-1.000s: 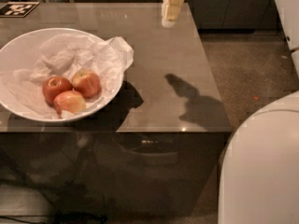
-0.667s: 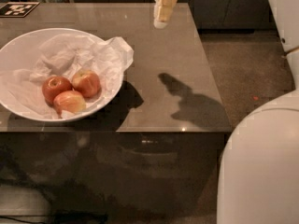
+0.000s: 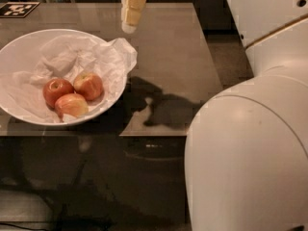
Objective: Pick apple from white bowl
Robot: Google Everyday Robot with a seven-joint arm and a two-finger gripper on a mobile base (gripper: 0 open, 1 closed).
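the end effector (image 3: 129,26) hangs above the table (image 3: 168,47), just past the white bowl's (image 3: 12,57) far right rim; released or clenched, i cannot tell. the apple (image 3: 88,84) lies on crumpled paper (image 3: 82,57) inside the bowl, touching a deeper red apple (image 3: 57,90) on its left and a paler apple (image 3: 72,105) in front. the paper's raised edge stands between the end effector and the apple. the robot's white body (image 3: 250,153) fills the right.

Claw (image 3: 129,27) high beyond white bowl (image 3: 12,57), open air above apple (image 3: 88,85)
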